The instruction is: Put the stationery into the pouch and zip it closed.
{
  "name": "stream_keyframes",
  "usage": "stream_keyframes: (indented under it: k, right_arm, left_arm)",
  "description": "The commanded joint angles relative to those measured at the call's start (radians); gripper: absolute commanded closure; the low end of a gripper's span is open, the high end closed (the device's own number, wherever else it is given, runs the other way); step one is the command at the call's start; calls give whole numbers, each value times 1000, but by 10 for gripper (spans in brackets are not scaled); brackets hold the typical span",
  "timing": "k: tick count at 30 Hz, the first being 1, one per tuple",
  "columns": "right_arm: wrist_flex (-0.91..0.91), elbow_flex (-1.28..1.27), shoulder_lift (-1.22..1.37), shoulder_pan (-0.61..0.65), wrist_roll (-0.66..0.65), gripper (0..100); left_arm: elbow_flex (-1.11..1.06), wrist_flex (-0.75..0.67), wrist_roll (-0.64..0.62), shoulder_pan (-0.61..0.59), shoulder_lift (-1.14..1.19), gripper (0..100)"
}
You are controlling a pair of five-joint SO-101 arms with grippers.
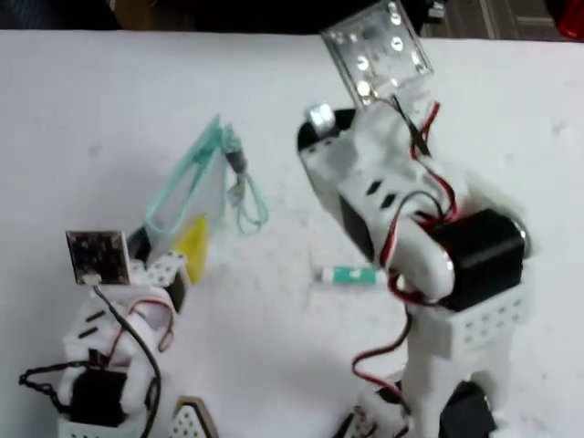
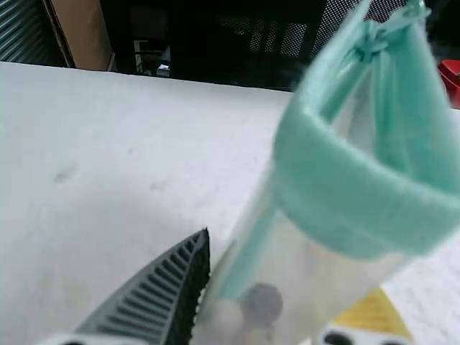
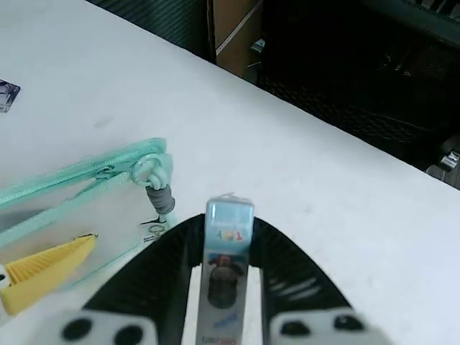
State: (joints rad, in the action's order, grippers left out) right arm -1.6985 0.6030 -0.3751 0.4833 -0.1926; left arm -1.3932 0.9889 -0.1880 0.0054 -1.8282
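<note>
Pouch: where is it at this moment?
In the high view the pouch sits left of centre on the table, its near end in the left gripper; the right gripper, holding a tube, is to its right.

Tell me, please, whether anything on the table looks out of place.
A green-and-white stick lies loose on the table beside the right arm, outside the pouch, which the left jaws hold on edge, mouth open. The right jaws grip another item. Nothing looks spilled or damaged.

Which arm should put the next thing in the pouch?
The right one, probably. The right gripper pinches a small stationery piece near the open mouth of the pouch. The left gripper is busy holding the pouch upright, so letting go would likely drop it.
</note>
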Motion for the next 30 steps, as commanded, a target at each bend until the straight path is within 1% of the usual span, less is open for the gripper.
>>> stream_keyframes:
  k: [1, 6, 9, 14, 18, 21, 23, 27, 30]
  right_arm:
    - [13, -77, -54, 53, -3, 982]
    - [154, -227, -117, 96, -3, 982]
    - [255, -258, -185, 96, 2, 982]
    - [360, -259, -292, 96, 140, 982]
    - [446, -259, -309, 96, 183, 982]
    - [479, -264, -309, 96, 186, 982]
    - [475, -298, -315, 96, 224, 982]
    - [463, -454, -337, 94, 244, 982]
    - [538, -545, -367, 94, 244, 982]
  left_arm:
    - [38, 6, -15, 13, 10, 762]
    - [38, 8, -15, 12, 10, 762]
    - [38, 9, -15, 10, 10, 734]
    - [29, 3, -15, 10, 10, 725]
    - [29, 3, -15, 10, 10, 725]
    - [29, 3, -15, 8, 10, 725]
    - [29, 3, -15, 7, 10, 725]
    - [29, 5, -15, 7, 10, 725]
    - [29, 3, -15, 8, 10, 725]
